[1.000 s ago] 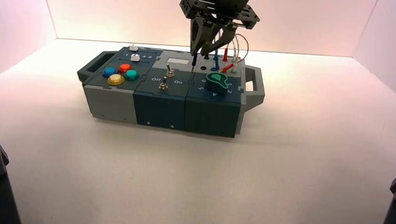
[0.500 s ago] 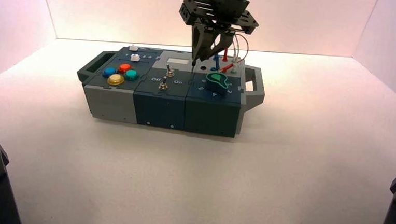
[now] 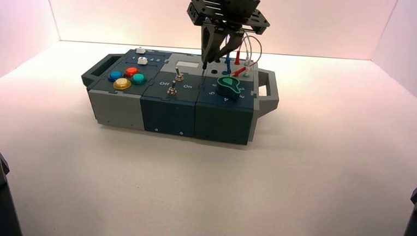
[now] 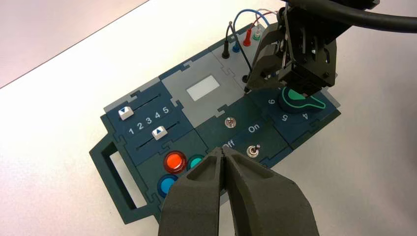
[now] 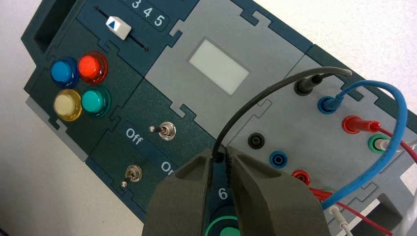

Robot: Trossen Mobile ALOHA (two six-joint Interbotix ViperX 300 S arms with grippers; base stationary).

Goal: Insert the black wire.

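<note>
The black wire point(image 5: 265, 94) arcs from its plugged end in the back black socket point(image 5: 305, 87) down to my right gripper point(image 5: 219, 156), which is shut on the free plug at its fingertips. That plug hangs above the seam between the grey socket panel and the knob panel, a little short of the empty black socket point(image 5: 256, 140). In the high view the right gripper point(image 3: 206, 60) points down over the back right of the box point(image 3: 174, 107). My left gripper point(image 4: 223, 151) is shut on nothing, raised over the button end of the box.
Beside the empty black socket lie a blue socket point(image 5: 278, 159) and a red one point(image 5: 300, 175). A blue wire point(image 5: 393, 128) and a red plug point(image 5: 359, 124) crowd the far row. The green knob point(image 5: 223, 230) sits under the right fingers. Two toggle switches point(image 5: 167, 131) stand nearby.
The right gripper's fingers have closed in from wide apart onto the black plug. The gripper has shifted slightly left and down over the socket panel. The left arm has not moved.
</note>
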